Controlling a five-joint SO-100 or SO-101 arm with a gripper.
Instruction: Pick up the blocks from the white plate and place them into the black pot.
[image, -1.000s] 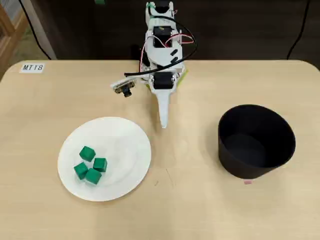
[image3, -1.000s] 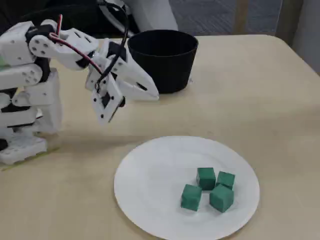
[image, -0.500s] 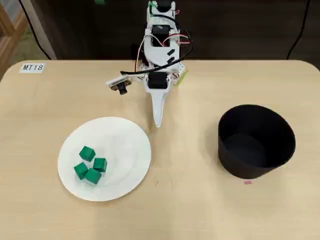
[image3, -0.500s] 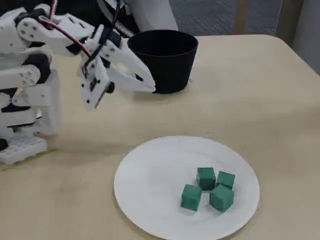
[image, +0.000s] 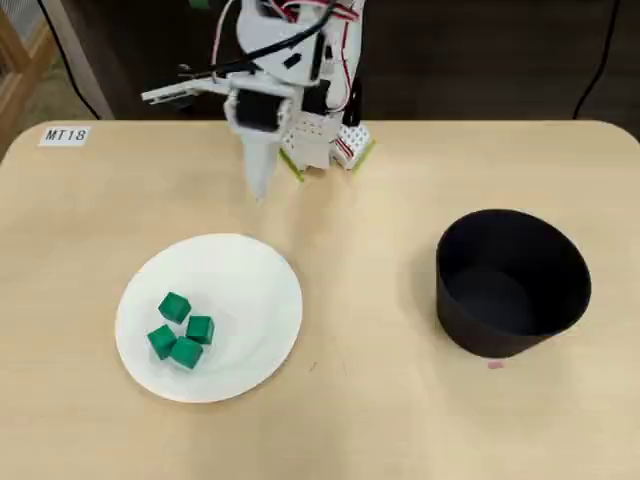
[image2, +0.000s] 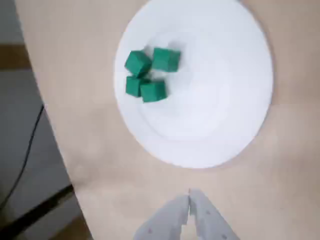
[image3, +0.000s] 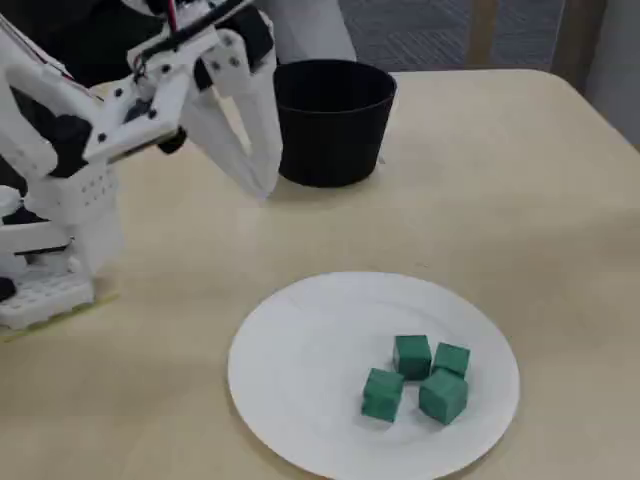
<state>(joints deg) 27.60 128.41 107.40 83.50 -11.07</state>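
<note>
The wooden table (image: 380, 420) is mostly bare: a small white label reading "MT18" (image: 66, 135) sits near its far left corner in the overhead view, a tiny pink scrap (image: 494, 364) lies just in front of the black pot (image: 512, 282), and the arm's white base (image3: 55, 250) stands at the back edge with red and black wires looping over it. Nothing lies between the gripper (image: 258, 190) and the white plate (image: 255, 300), nor on the open stretch of table between plate and pot. The four green blocks (image: 179, 327) sit in a tight cluster on the plate, toward its left side in the overhead view and its front right in the fixed view (image3: 418, 375); in the wrist view they sit toward the plate's upper left (image2: 147, 75), touching or nearly touching one another. The pot stands well apart from the plate, at the right of the overhead view, and what shows of its inside looks empty. The gripper's two white fingers are pressed together with nothing between them, and its tip (image3: 264, 187) hangs above bare table just beyond the plate's far rim. Half a second ago the arm pointed at the table between plate and pot; it has since swung toward the plate's side and risen, while blocks, plate and pot lie as before.
</note>
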